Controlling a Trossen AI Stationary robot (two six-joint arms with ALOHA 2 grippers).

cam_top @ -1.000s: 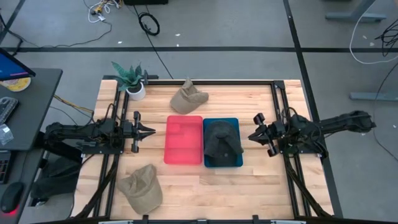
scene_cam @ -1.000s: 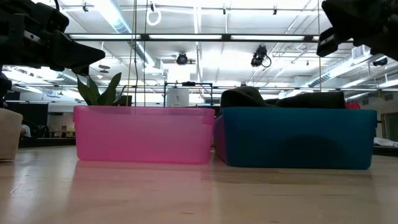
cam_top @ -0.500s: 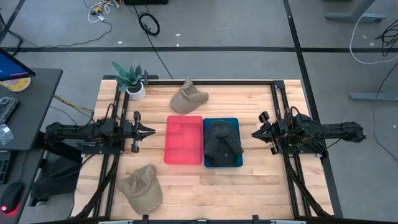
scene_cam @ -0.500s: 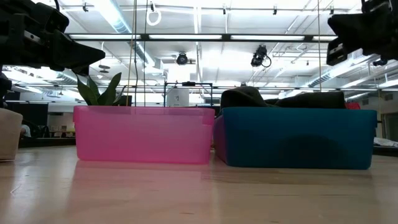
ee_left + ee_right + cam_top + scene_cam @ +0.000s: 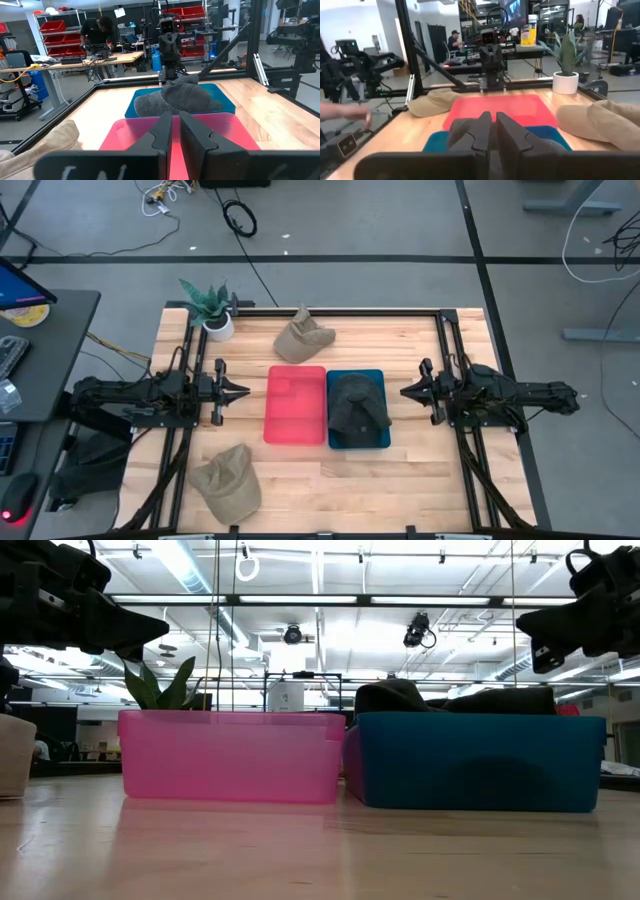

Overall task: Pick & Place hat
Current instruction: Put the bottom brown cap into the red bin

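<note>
A dark grey hat (image 5: 357, 405) lies in the blue bin (image 5: 378, 380), rising above its rim in the low view (image 5: 400, 695) and the left wrist view (image 5: 180, 97). The pink bin (image 5: 295, 404) stands against the blue bin's left side. One tan hat (image 5: 303, 337) rests on the table beyond the bins, another (image 5: 228, 480) near the front left. My left gripper (image 5: 244, 391) hovers shut left of the pink bin. My right gripper (image 5: 403, 392) hovers shut right of the blue bin. Both point at the bins.
A potted plant (image 5: 210, 305) stands at the table's far left corner. Black frame rails (image 5: 448, 350) run along both sides of the table. In the right wrist view a person's hand (image 5: 350, 112) shows beyond the table's edge. Bare wood lies in front of the bins.
My right gripper has come down from a raised pose to about the height of my left gripper, and its arm has drawn in and levelled out. It stays right of the blue bin. The hats and bins have not moved.
</note>
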